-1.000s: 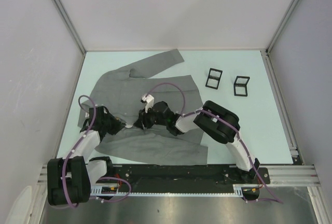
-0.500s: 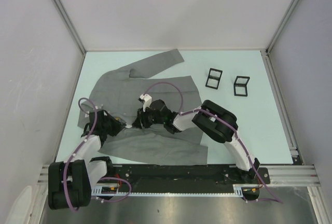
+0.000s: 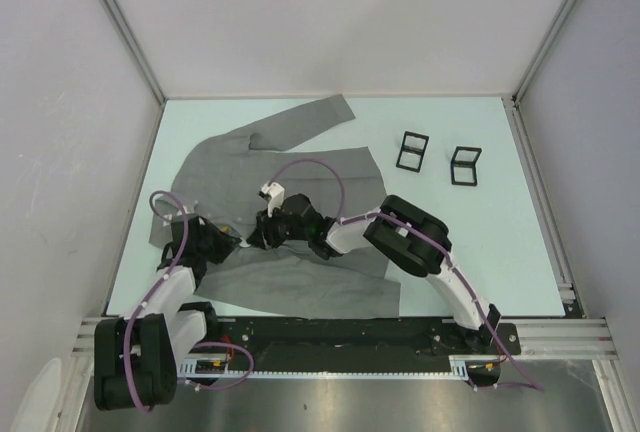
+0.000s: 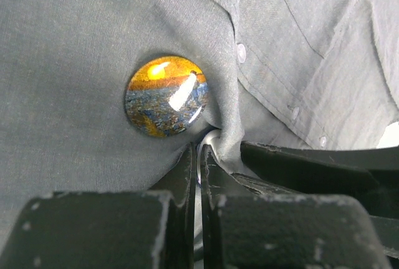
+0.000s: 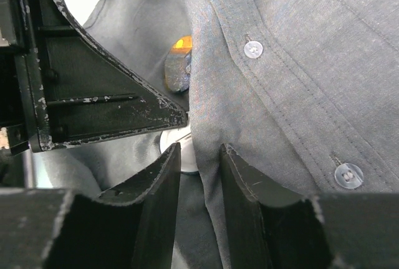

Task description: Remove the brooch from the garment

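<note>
The garment lies spread on the worktop. Both sets of fingers meet over its near front, tips facing each other and close together.

The left fingers are pressed fully together on the thin edge of a pale metal disc. This curved edge shows in the slit between their tips. The brooch is a round glossy dome, orange above and blue below. It sits on the cloth just beyond those tips and slightly to their left, nearly touching them. To the right of the tips runs the button strip, with small pale buttons along it.

The right fingers stand partly open, one on each side of the strip's folded edge, and are not clamped on it. A gap shows between one finger and the cloth, with the pale disc visible through it. Beyond their tips and a touch to the left, the brooch peeks out edge-on, half hidden by the fold and by the left arm's black finger.

Two black frames stand on the worktop well to the right of the right fingers, apart from the garment.
</note>
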Robot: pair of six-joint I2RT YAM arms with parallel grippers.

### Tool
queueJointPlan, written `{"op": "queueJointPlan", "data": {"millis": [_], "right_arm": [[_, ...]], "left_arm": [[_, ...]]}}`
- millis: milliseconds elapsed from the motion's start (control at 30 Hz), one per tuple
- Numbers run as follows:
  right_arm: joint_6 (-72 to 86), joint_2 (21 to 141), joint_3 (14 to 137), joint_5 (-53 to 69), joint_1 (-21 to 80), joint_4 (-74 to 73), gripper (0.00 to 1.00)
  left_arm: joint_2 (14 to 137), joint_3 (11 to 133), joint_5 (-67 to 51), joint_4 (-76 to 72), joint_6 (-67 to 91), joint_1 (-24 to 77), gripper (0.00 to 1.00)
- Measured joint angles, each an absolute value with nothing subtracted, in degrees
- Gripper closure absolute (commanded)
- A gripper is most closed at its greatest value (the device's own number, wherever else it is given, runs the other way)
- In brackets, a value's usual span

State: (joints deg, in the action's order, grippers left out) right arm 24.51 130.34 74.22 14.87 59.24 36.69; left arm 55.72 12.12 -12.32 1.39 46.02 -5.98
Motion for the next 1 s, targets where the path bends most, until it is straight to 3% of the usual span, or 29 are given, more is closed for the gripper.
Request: {"op": "queueJointPlan", "data": {"millis": [467, 700, 800, 933, 1000], "right_arm": [[20.3, 130.5, 75.0, 5.7, 61.8, 35.7, 0.68], [23.2, 131.2, 75.3, 11.6, 59.7, 36.5, 0.7], [25.3, 131.7, 75.4, 14.4, 58.7, 37.3, 0.71], [27.4, 132.3, 75.4, 16.3, 58.1, 38.3, 0.71], [28.6, 132.6, 75.5, 17.2, 57.7, 38.8, 0.72]], "left_arm": [[57.4, 12.2, -13.3, -0.7, 46.1, -6.2, 0.99], [57.2, 12.2, -13.3, -0.5, 47.0, -6.2, 0.79], [57.2, 12.2, -13.6, -0.4, 47.9, -6.2, 0.77], [57.1, 12.2, -14.0, -0.4, 48.6, -6.2, 0.77], [57.0, 12.2, -14.0, -0.4, 49.0, -6.2, 0.85]]}}
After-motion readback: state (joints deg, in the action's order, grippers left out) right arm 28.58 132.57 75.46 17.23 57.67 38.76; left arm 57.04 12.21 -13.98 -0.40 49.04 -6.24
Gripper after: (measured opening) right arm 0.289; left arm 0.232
